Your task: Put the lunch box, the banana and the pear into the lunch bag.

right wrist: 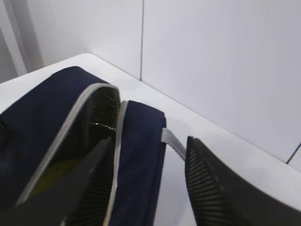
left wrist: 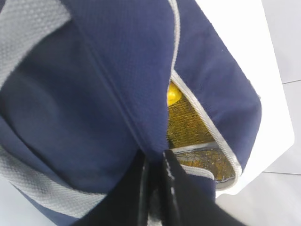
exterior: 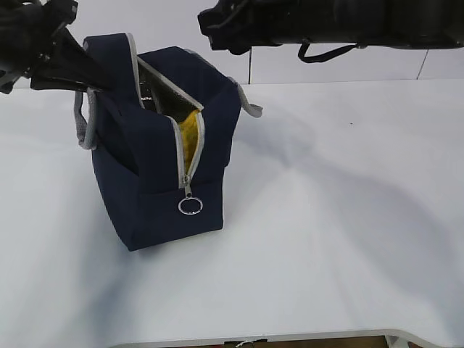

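The navy lunch bag [exterior: 156, 174] stands upright on the white table, its grey zipper open along the top and down the front. My left gripper [exterior: 100, 78] is shut on the bag's top fabric edge [left wrist: 155, 157] at its left side. A rounded yellow fruit [left wrist: 173, 94] shows inside the bag against the shiny lining; I cannot tell whether it is the banana or the pear. Yellow also shows through the front gap [exterior: 190, 134]. The lunch box is hidden. My right gripper [right wrist: 148, 141] hangs open above the bag's right wall [right wrist: 138, 155], holding nothing.
A metal ring pull [exterior: 189, 206] hangs at the zipper's lower end. Grey handles droop on the left side [exterior: 85, 127] and the right side [exterior: 251, 109]. The white table [exterior: 348, 217] stretches right of the bag. A wall stands close behind.
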